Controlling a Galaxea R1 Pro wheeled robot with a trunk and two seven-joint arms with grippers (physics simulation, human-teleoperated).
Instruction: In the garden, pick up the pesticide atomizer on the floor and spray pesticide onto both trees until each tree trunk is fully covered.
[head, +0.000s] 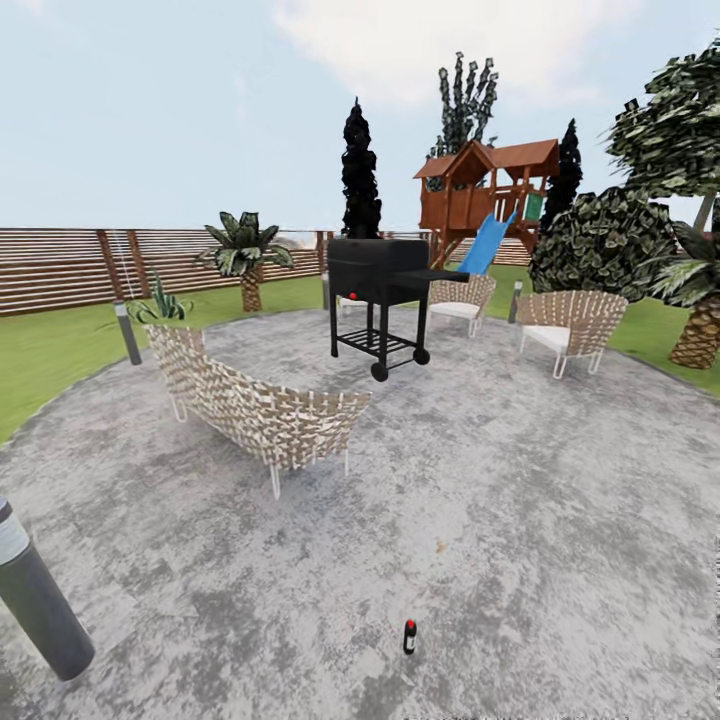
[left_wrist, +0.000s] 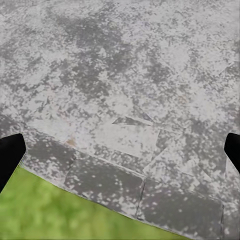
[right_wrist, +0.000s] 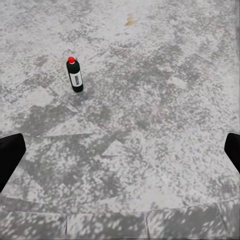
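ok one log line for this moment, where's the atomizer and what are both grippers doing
atomizer: upright on paving, not grasped | left gripper: open, over paving edge by grass | right gripper: open, short of atomizer

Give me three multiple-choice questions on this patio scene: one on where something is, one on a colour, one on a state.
1. Where is the pesticide atomizer?
A. on the grey floor
B. on the grass
C. on the grill

2. What colour is the atomizer's top?
A. blue
B. red
C. white

3. How does the atomizer stand?
A. lying flat
B. held in a tool
C. upright, untouched

Answers: 1 A, paving lies all around it; 2 B, the red cap is plain in the right wrist view; 3 C, it stands alone, with the right tool well short of it.
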